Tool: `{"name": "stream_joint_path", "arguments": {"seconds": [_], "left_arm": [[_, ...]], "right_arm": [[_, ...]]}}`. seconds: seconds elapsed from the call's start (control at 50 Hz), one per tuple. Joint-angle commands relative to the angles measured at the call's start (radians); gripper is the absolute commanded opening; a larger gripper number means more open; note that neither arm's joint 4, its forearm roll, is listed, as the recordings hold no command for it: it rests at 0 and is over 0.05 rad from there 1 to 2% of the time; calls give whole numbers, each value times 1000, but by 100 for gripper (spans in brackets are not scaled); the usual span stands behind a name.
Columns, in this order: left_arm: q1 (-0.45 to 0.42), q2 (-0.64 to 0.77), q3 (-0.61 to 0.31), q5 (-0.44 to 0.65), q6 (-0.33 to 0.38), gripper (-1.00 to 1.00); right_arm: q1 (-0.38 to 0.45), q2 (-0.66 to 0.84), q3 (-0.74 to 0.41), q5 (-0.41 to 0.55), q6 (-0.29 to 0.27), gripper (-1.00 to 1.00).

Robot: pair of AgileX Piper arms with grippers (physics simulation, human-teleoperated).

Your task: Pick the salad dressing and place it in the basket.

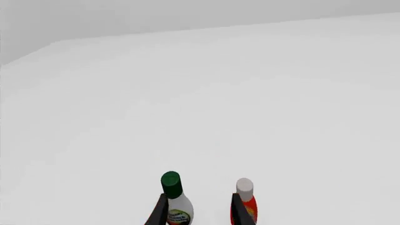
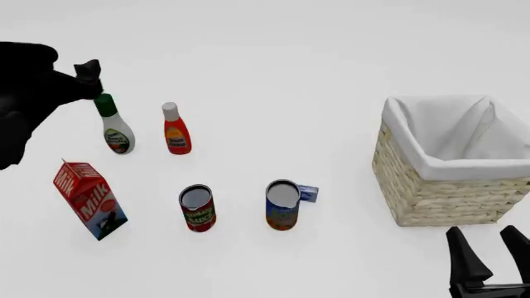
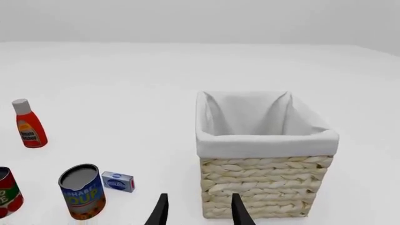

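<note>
The salad dressing point(image 2: 115, 128), a white bottle with a dark green cap, stands upright at the far left of the table. It also shows in the left wrist view point(image 1: 181, 209). My left gripper point(image 2: 91, 79) hangs open above and in front of it; in the left wrist view point(image 1: 198, 213) one finger point(image 1: 160, 212) overlaps the bottle. It holds nothing. The wicker basket point(image 2: 418, 192) with white lining stands at the right, also in the right wrist view point(image 3: 265, 145). My right gripper point(image 2: 488, 251) is open and empty, in front of the basket point(image 3: 198, 213).
A red bottle with a white cap point(image 2: 175, 130) stands just right of the salad dressing, behind the other left finger point(image 1: 239, 213). In front stand a milk carton point(image 2: 89, 198), a red can point(image 2: 197, 208), a blue soup can point(image 2: 282, 203) and a small blue box point(image 2: 308, 193).
</note>
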State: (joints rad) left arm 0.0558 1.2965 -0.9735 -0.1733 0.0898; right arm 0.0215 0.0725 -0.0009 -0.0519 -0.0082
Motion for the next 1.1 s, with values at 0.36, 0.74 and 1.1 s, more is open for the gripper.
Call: {"name": "stream_joint_path", "arguments": {"seconds": [0.36, 0.74, 1.1], "left_arm": [[37, 284, -354, 187, -33, 100], [88, 415, -556, 335, -42, 100], [128, 555, -736, 440, -93, 100]], "right_arm": [[-1, 7, 1, 1, 5, 100], [2, -22, 1, 32, 6, 100], [14, -5, 0, 11, 5, 100]]}}
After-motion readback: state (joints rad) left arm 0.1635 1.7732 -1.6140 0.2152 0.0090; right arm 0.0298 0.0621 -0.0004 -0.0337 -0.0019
